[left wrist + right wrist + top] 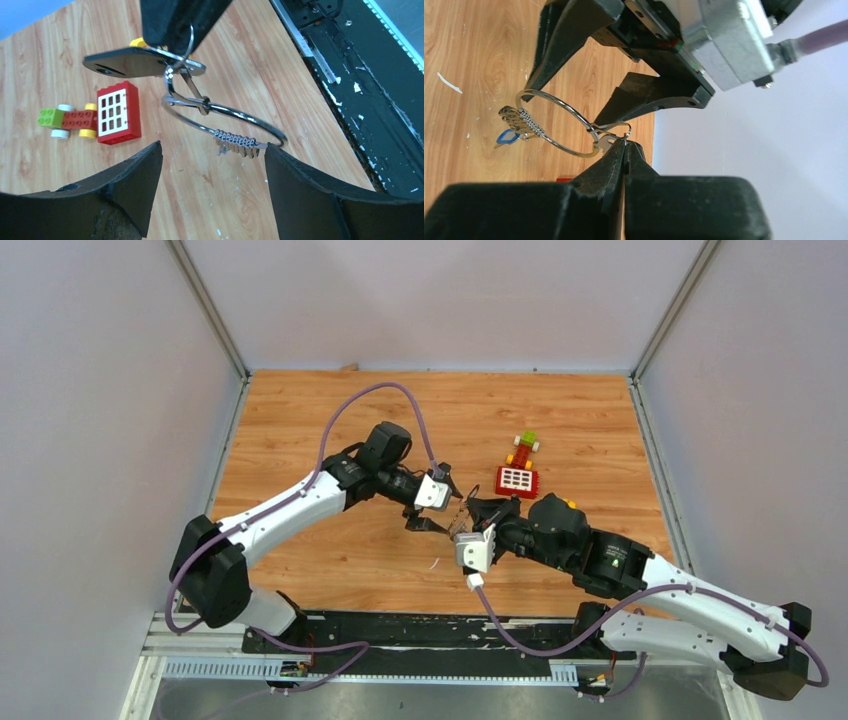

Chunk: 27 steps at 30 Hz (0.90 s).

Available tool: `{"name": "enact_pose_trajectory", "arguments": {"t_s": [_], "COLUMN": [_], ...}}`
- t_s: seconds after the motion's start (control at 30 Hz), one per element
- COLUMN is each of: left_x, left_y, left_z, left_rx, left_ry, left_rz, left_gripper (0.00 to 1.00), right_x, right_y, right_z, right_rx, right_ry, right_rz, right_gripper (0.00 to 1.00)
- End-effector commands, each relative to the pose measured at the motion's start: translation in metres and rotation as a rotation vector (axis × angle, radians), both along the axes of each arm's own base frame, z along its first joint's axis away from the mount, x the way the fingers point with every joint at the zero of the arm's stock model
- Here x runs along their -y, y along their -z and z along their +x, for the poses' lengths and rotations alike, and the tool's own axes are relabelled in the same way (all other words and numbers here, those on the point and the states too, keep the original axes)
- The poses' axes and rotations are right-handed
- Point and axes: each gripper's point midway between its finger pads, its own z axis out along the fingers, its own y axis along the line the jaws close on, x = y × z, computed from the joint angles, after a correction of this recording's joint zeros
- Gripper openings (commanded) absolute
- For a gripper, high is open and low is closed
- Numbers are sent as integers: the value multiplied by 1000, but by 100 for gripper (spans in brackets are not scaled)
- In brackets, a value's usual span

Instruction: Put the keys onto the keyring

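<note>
The keyring (220, 112) is a thin silver wire ring with a bead-like coil, held above the wood floor. It also shows in the right wrist view (555, 106) with its blue tag (506, 136), and faintly in the top view (458, 523). My right gripper (625, 145) is shut on a small silver loop linked to the ring. A flat black piece (130, 62), apparently the key's head, hangs at that loop. My left gripper (212, 150) is open and straddles the ring's coil side; its right fingertip (272, 152) is at the wire. Both grippers (445, 505) (468, 512) meet mid-table.
A red block with a white window grid (517, 481) (118, 112) and a small green-and-red brick car (523, 448) (67, 120) lie just beyond the grippers. The black base rail (350, 75) runs along the table's near edge. Grey walls enclose the wooden floor.
</note>
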Motion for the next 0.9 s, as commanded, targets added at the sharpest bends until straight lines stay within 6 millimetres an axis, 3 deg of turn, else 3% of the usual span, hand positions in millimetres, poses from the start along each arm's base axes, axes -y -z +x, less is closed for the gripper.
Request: {"name": "enact_pose_trajectory", "arguments": {"t_s": [0.0,0.37,0.47,0.73,0.87], "left_x": [13,28,32,37,30], "left_y": [-19,-16,-17,-12,-4], "left_z": [-1,8,9,9,7], "left_rx": [-4,-103,-144,-210,-219], "left_ry": [16,-26,-29,-33,-50], "left_rz": [-103,-133,-145,-134,-94], "left_gripper": [81,79,70,29,14], "right_x": [-1,1,3,13,20], "right_y": [-29,-29,-28,-26,-21], "right_z": [-5,-8,-7,-1,7], "right_rx": [-13,-47,-48,-40,-25], "right_ry": [-20,-45,-40,-4,37], "right_rz": [108,140,142,148,128], "right_gripper": [0,0,0,0,0]}}
